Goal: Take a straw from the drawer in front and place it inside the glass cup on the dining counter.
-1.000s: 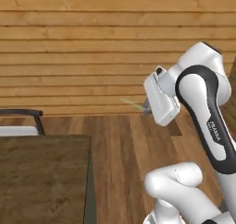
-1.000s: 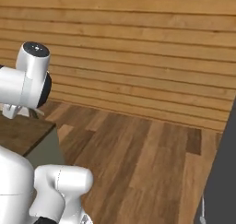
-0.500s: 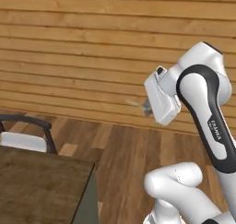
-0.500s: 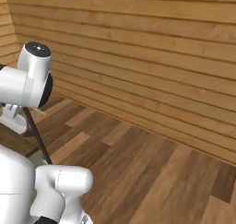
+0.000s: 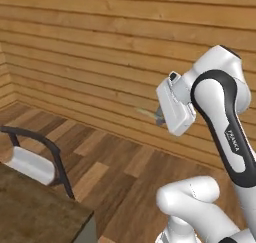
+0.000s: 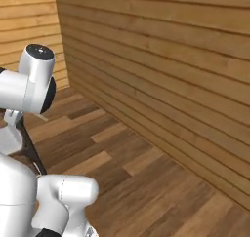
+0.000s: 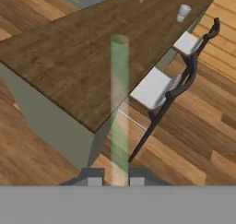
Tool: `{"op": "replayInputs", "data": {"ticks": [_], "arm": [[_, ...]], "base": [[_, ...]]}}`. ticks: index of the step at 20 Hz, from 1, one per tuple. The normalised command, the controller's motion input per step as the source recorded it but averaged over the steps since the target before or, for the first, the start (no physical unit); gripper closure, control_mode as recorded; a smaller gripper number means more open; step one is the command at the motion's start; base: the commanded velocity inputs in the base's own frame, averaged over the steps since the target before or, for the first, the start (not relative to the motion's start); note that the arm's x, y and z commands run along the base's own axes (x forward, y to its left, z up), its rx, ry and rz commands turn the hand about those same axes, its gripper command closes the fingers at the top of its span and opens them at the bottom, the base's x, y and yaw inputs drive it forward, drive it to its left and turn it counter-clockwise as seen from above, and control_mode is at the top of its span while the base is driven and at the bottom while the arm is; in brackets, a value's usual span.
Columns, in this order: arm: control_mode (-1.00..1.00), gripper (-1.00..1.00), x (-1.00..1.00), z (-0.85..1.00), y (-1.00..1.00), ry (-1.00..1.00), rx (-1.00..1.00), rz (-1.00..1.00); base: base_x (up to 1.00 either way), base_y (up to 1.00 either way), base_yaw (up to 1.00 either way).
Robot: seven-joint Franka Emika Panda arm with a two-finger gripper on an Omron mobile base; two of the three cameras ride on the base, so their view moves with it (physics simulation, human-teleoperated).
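Left base view: the white arm holds its pincer (image 5: pixel 159 118) raised before the plank wall, a pale straw (image 5: pixel 146 112) jutting from it toward the left; a dark-framed stool (image 5: pixel 35 162) stands beside the dark desk (image 5: pixel 35 217) at lower left; right base view: plank wall and wood floor; hand view: the pincer (image 7: pixel 112 180) is clamped on the straw (image 7: pixel 119 112), which rises up the middle; the glass cup (image 7: pixel 183 13) stands far along the desk (image 7: pixel 87 57), near its edge above two stools (image 7: pixel 156 87).

Glass cup (image 7: pixel 183 12) far along the dining counter (image 7: pixel 87 57), stools (image 7: pixel 152 87) beside.
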Motion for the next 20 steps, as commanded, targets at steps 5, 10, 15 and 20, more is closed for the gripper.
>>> {"op": "replayInputs", "data": {"ticks": [5, 10, 15, 20], "arm": [[1.0, 1.0, 0.0, 0.0, 0.0, 0.0, 0.0, 0.0], [1.0, 1.0, 0.0, 0.0, 0.0, 0.0, 0.0, 0.0], [1.0, 1.0, 0.0, 0.0, 0.0, 0.0, 0.0, 0.0], [1.0, 1.0, 0.0, 0.0, 0.0, 0.0, 0.0, 0.0]], "base": [[0.76, -0.44, 0.54], [0.75, -0.38, 0.6], [0.75, -0.4, 0.59], [0.75, -0.41, 0.59]]}}
